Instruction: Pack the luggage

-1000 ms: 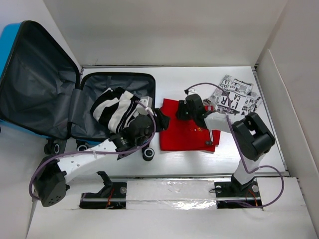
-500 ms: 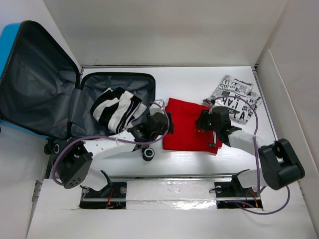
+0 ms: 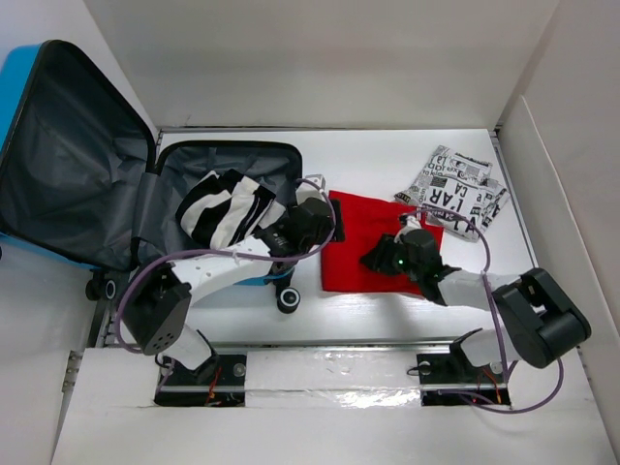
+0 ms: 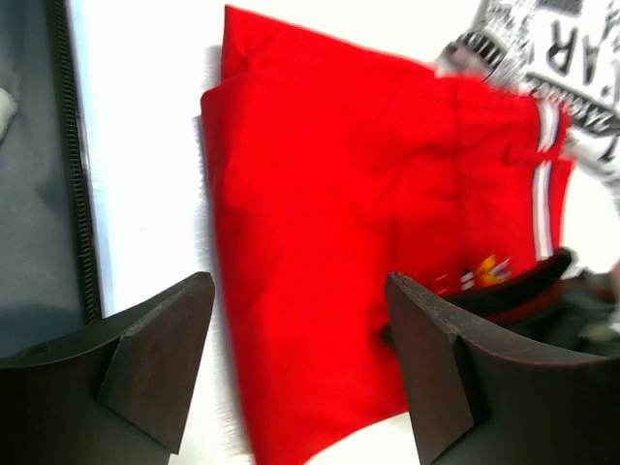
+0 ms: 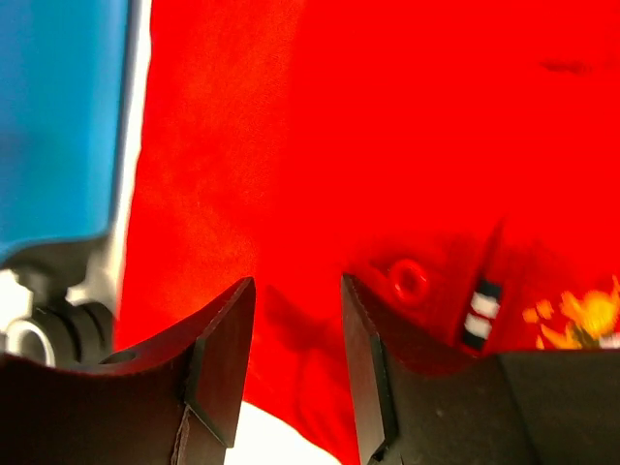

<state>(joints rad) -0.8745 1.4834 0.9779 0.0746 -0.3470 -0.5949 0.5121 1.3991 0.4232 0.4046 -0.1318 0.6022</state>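
Note:
The blue luggage (image 3: pixel 14 92) lies open at the left, grey lining up, with a black-and-white striped garment (image 3: pixel 223 208) in its near half. A red shirt (image 3: pixel 363 228) lies flat on the table to its right. My left gripper (image 3: pixel 315 231) is open over the shirt's left edge; in the left wrist view the shirt (image 4: pixel 368 194) fills the gap between the gripper's (image 4: pixel 300 291) jaws. My right gripper (image 3: pixel 381 258) is part open low over the shirt's middle, with red cloth (image 5: pixel 320 116) between the jaws of the gripper (image 5: pixel 296 291).
A black-and-white newsprint garment (image 3: pixel 460 189) lies at the back right, touching the red shirt's far corner. The luggage's wheel (image 3: pixel 288 299) sits by the shirt's near left corner. White walls enclose the table at the back and right.
My left gripper has moved down over the red shirt's left edge. My right gripper has drawn back from the shirt's far side to its middle.

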